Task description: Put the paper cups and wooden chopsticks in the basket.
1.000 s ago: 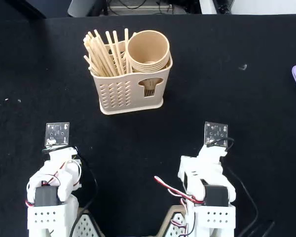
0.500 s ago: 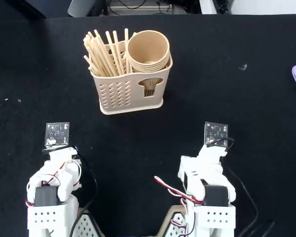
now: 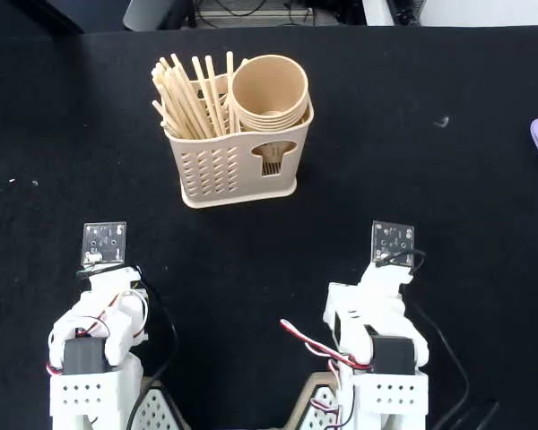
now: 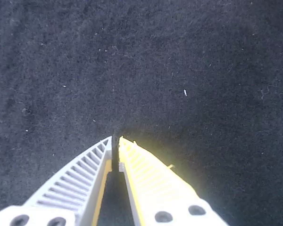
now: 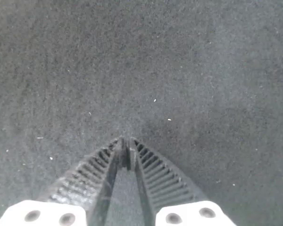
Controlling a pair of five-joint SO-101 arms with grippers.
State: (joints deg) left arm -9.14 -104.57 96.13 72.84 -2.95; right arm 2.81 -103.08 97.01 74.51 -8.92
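Nothing has moved: cups and chopsticks stand in the basket, so the left gripper and right gripper, both closed empty, should stay parked clear.

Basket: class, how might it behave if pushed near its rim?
The basket stands upright and fairly tall, holding chopsticks and cups, so a high push may tip it. Its perforated walls look like thin plastic, probably light.
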